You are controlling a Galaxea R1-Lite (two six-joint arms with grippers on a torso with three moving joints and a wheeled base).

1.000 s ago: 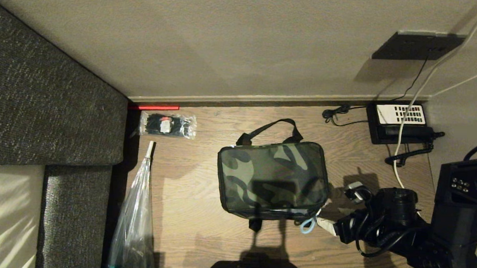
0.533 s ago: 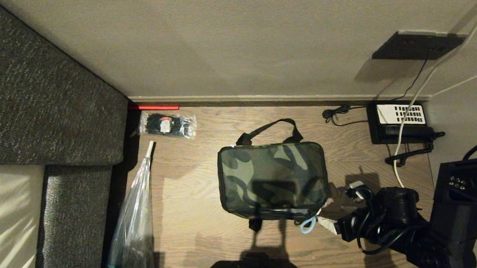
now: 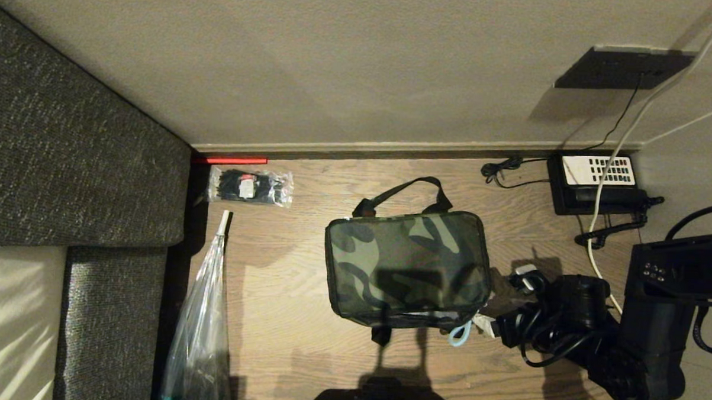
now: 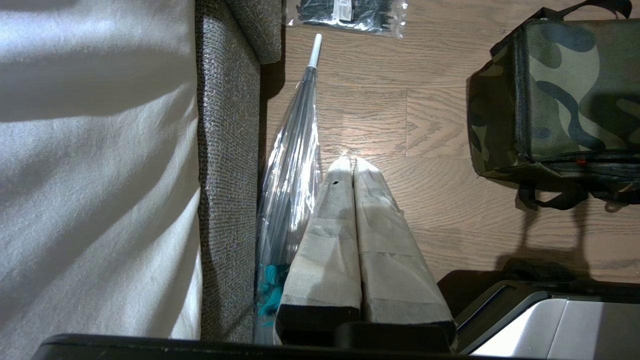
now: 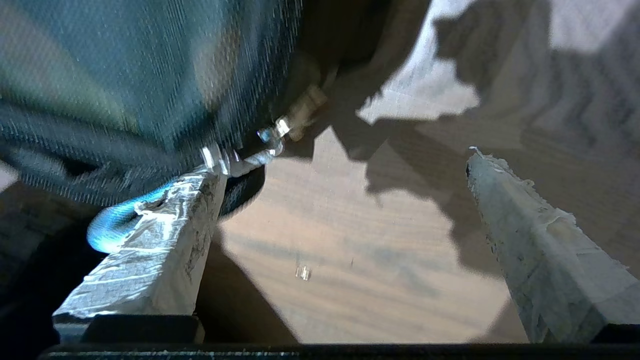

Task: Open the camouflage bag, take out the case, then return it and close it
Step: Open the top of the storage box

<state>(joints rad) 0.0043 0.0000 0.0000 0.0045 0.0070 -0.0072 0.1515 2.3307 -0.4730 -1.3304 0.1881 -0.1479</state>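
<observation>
The right gripper (image 3: pixel 486 324) has slid in toward the bag's near right corner over the last second, and its jaws have spread as it came — in the right wrist view they stand wide apart with only bare floor between them, holding nothing. One finger (image 5: pixel 150 260) touches the blue zipper loop (image 5: pixel 112 225) from the side; the other is well clear. To my eye this is the approach to the zipper pull, not yet a grasp, so the opening step is only beginning.

Going left to right across the head view: the grey sofa (image 3: pixel 67 154), the clear folded umbrella (image 3: pixel 204 313) beside it, and the packet of black ties (image 3: pixel 250 186) by the wall. The left gripper (image 4: pixel 350 165) hangs parked above the umbrella, fingers pressed together and empty. Then the camouflage bag (image 3: pixel 407 264) sits on the wooden floor (image 3: pixel 282 292), lid down and zipped — the case is not visible, presumably inside. The blue loop hangs at the bag's near right corner, touching the right gripper's tip. Farther right, by the wall, sits the black telephone (image 3: pixel 596 185).
</observation>
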